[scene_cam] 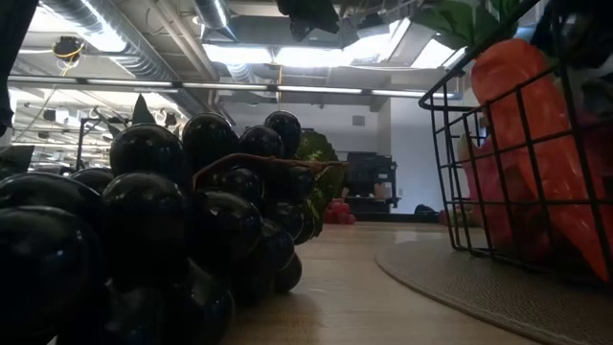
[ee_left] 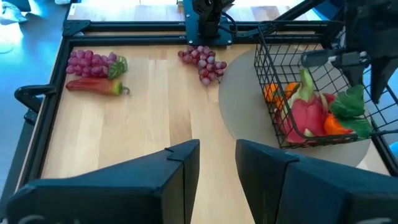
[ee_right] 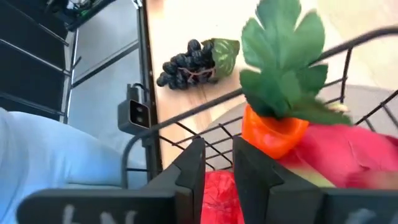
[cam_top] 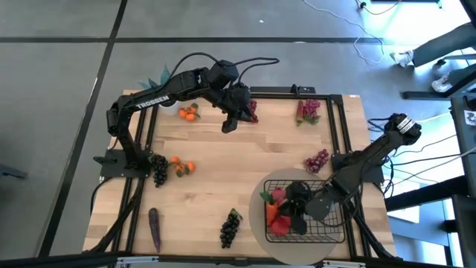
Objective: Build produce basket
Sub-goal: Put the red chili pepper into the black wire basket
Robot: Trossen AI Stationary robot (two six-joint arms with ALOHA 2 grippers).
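**Carrot in the basket, more produce waiting on the table**

While the right gripper [cam_top: 297,208] hangs above the black wire basket [cam_top: 336,232], its fingers stand slightly apart with nothing between them, so it reads as released. Just ahead of its fingertips lies the carrot [ee_right: 273,134], leafy green top up, resting against the pink dragon fruit [ee_left: 305,115]; something red lies directly below the fingers. The basket sits on a round beige mat [cam_top: 269,237].

Over at the far side, the left gripper [cam_top: 232,121] hovers above the wood, its fingers close together and holding nothing. Red grapes [cam_top: 251,112] lie just beside it, and tangerines [cam_top: 190,112] sit a little further off.

Well apart from both grippers rest the dark grapes [cam_top: 230,228], the eggplant [cam_top: 155,227], a second dark bunch [cam_top: 159,170] and two more tangerines [cam_top: 181,167].

These toys look light and stiff. Grape bunches are knobbly, so a grip across the middle of the cluster seems safest; the smooth eggplant may slip and is probably best pinched across its narrow width.
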